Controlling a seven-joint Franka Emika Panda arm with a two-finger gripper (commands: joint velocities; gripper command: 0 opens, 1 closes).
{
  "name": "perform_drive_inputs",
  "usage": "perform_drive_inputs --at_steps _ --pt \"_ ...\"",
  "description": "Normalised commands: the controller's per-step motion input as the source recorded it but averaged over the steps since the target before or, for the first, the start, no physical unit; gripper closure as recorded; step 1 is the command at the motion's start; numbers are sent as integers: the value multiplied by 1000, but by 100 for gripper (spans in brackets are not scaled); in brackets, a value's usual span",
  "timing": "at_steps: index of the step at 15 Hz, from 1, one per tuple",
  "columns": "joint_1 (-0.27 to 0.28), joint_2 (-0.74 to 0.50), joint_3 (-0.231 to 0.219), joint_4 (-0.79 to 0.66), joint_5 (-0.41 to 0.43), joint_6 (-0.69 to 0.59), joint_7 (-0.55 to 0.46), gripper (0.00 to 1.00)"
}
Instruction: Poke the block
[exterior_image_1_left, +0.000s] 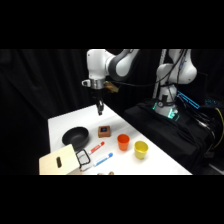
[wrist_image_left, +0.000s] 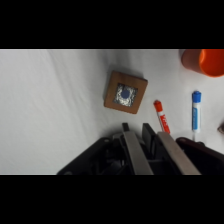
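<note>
The block is a small brown wooden cube with a silver square with a blue dot on top, standing in the middle of the white table. My gripper hangs above the table, a little behind and to the left of the block, not touching it. In the wrist view the block lies just beyond my gripper, with bare table between them. The fingers stand close together and hold nothing.
An orange cup and a yellow cup stand right of the block. A black bowl sits left of it. In front lie a red marker, a blue marker and a pale wooden board.
</note>
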Motion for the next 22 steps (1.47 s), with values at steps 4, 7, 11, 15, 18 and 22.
perform_drive_inputs --at_steps 4,7,11,15,18,22 --pt "-6 182 13 111 45 161 53 100" --pt "-13 251 38 82 113 232 -7 97" --pt "-48 221 76 8 176 293 -86 98" --pt "-83 204 122 -22 182 304 -142 97" --pt "-113 194 132 6 158 268 -163 98" --pt "-111 131 118 15 119 212 -153 99"
